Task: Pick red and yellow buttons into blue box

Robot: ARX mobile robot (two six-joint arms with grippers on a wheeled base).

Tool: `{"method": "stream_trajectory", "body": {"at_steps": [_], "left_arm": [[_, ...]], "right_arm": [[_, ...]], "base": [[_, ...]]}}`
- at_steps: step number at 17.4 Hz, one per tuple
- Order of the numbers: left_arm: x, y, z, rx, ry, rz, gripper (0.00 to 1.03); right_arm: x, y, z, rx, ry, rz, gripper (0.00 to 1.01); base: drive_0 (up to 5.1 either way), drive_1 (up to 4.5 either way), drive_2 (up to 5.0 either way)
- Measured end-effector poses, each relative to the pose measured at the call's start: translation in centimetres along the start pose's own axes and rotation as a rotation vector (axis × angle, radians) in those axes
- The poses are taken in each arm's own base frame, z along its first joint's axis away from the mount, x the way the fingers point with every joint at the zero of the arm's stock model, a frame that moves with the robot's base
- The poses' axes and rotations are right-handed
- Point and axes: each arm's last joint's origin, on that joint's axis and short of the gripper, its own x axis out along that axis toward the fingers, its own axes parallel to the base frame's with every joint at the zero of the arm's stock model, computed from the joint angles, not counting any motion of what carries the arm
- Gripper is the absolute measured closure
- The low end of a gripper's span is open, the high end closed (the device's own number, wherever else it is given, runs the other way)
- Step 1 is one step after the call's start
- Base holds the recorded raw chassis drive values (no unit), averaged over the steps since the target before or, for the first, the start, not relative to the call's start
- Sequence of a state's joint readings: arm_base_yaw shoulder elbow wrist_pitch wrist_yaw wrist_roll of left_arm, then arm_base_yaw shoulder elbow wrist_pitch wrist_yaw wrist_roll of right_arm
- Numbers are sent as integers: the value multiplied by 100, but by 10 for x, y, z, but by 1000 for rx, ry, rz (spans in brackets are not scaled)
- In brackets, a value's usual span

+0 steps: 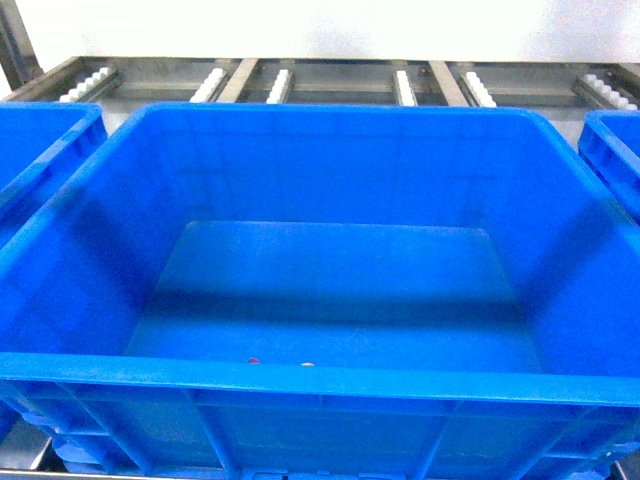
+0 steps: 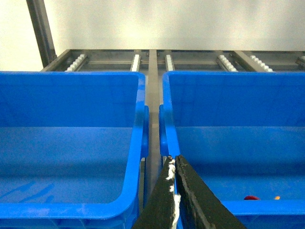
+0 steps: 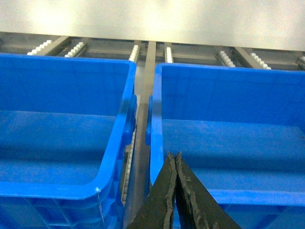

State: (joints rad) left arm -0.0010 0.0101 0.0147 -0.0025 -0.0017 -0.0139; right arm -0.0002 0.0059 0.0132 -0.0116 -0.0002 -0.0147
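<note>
The blue box (image 1: pixel 320 380) is a deep crate filling the head view; it is also the right-hand crate (image 2: pixel 238 95) in the left wrist view and the left-hand crate (image 3: pixel 62 86) in the right wrist view. Just behind its near rim a sliver of the red button (image 2: pixel 251 197) and of the yellow button (image 2: pixel 277 197) peeks out; in the head view they are tiny specks, red (image 1: pixel 253 360) and pale (image 1: pixel 307 364). My left gripper (image 2: pixel 172 160) is shut and empty, in front of the gap between two crates. My right gripper (image 3: pixel 175 156) is shut and empty too. Neither shows in the head view.
A second blue crate (image 1: pixel 40 150) stands to the left and a third (image 1: pixel 615 155) to the right, with narrow gaps between them. All rest on a metal roller conveyor (image 1: pixel 320 80) against a white wall.
</note>
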Motion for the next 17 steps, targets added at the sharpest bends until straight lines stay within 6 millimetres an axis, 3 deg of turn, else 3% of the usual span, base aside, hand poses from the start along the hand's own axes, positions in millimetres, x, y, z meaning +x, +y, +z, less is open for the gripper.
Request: {"method": "stream_trajectory", "body": {"at_steps": [4, 6, 12, 17], "left_arm": [[0, 0, 0, 0, 2, -1, 101], [0, 0, 0, 0, 2, -2, 95], [0, 0, 0, 0, 2, -2, 58], [0, 0, 0, 0, 2, -2, 20]], "right_arm": [[0, 0, 1, 0, -10, 0, 99], [0, 0, 1, 0, -10, 0, 99], [0, 0, 1, 0, -10, 0, 63], [0, 0, 1, 0, -10, 0, 24]], "base": [[0, 0, 0], [0, 0, 0], [0, 0, 0], [0, 0, 0]]}}
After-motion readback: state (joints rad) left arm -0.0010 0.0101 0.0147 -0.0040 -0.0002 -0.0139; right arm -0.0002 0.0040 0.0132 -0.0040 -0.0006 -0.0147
